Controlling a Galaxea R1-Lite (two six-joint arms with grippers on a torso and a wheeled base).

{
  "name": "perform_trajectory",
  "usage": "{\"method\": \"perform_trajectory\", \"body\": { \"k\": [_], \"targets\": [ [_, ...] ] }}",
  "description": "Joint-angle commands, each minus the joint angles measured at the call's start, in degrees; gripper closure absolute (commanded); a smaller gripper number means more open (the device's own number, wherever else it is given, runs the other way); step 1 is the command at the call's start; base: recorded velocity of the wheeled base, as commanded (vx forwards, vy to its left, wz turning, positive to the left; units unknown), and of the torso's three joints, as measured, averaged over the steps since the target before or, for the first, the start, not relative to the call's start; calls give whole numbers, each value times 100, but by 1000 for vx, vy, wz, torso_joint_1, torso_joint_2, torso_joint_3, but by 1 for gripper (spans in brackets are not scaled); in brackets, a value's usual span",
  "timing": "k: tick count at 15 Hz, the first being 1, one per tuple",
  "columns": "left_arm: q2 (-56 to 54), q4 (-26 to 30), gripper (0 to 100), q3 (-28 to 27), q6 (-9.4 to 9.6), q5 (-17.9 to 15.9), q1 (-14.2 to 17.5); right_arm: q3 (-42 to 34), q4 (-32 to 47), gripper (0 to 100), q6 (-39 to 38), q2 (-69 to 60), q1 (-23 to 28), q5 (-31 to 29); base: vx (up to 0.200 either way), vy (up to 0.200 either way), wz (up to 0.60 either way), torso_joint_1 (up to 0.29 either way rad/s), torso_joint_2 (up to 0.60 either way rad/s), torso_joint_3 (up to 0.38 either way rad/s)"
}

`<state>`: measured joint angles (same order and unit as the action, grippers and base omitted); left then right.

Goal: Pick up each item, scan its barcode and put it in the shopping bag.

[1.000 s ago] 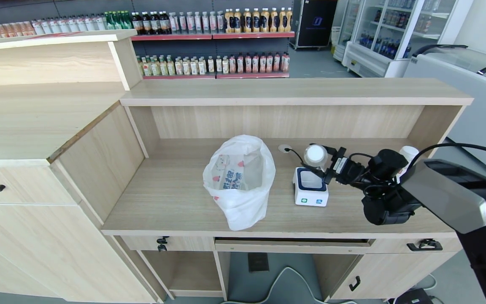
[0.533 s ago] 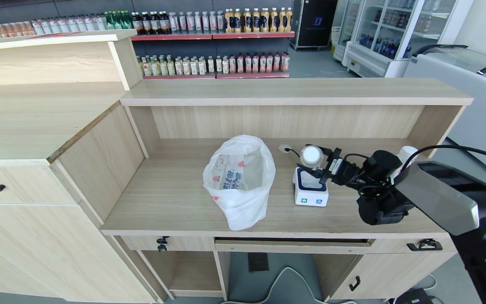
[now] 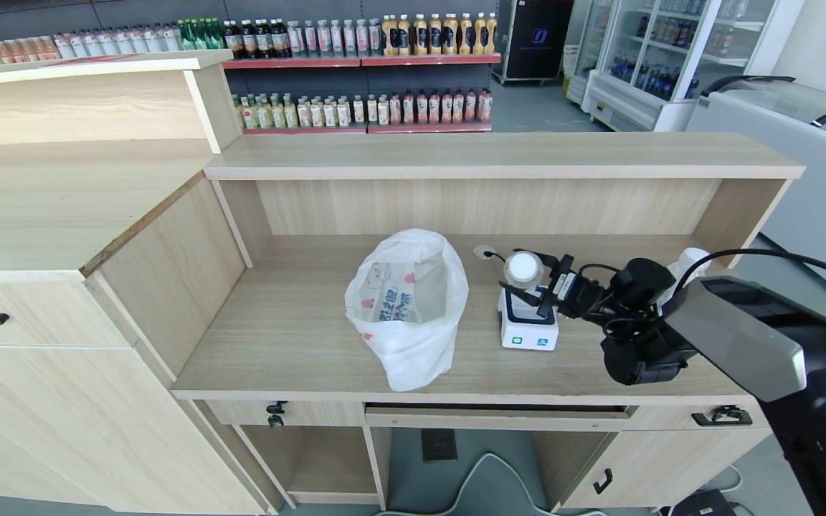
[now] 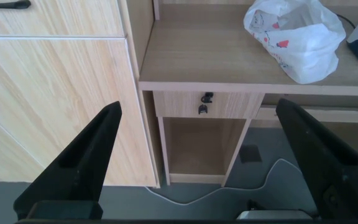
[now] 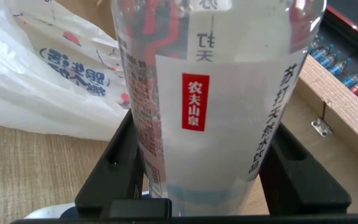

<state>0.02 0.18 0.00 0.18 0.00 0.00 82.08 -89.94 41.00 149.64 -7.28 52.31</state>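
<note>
While the right end effector stays clamped on a clear plastic bottle with a white cap and a printed white label, the arm has carried it a little to the robot's left over the last second. From where I stand, the cap points up toward the head camera and the body hangs directly above the dark window of the white box-shaped scanner. A second ago it sat more toward the scanner's back right corner. In the right wrist view the black fingers grip both sides of the clear plastic bottle, label facing the camera.

I'd judge this to be the scanning step, with the barcode being brought over the reader. Whether it has registered, I cannot tell.

Just to the left of the scanner, on the pale wooden bench, stands the white plastic shopping bag, mouth open upward and apparently ready to receive. The drift in that direction does not mean the bag is the next stop.

Behind the right arm another white-capped bottle waits near the back of the bench.

The left end effector hangs low in front of the cabinets, its fingers spread wide apart and holding nothing.
</note>
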Motion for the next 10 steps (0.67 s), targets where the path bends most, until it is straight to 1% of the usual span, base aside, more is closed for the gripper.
{"method": "perform_trajectory", "body": {
  "k": [1,2,3,5,6,7,8,10],
  "targets": [
    [-2,-1,0,0,-1,0,0,1,-6,100,-4,-40,-2,-10,0,0,0,0,0,0],
    [-2,-1,0,0,-1,0,0,-43,-6,100,-48,-154,16,-19,0,0,0,0,0,0],
    [-2,-1,0,0,-1,0,0,-307,-6,100,-145,-471,113,-19,0,0,0,0,0,0],
    [-2,-1,0,0,-1,0,0,-1370,-6,100,-777,-1429,482,-116,0,0,0,0,0,0],
    [-2,-1,0,0,-1,0,0,-1642,82,100,-1015,-1763,578,-221,0,0,0,0,0,0],
    [-2,-1,0,0,-1,0,0,-2152,407,100,-1437,-2448,772,-696,0,0,0,0,0,0],
    [-2,-1,0,0,-1,0,0,-2671,1110,100,-1700,-3274,877,-1707,0,0,0,0,0,0],
    [-2,-1,0,0,-1,0,0,-3330,1998,100,-1788,-4127,1009,-3412,0,0,0,0,0,0]
  ]
}}
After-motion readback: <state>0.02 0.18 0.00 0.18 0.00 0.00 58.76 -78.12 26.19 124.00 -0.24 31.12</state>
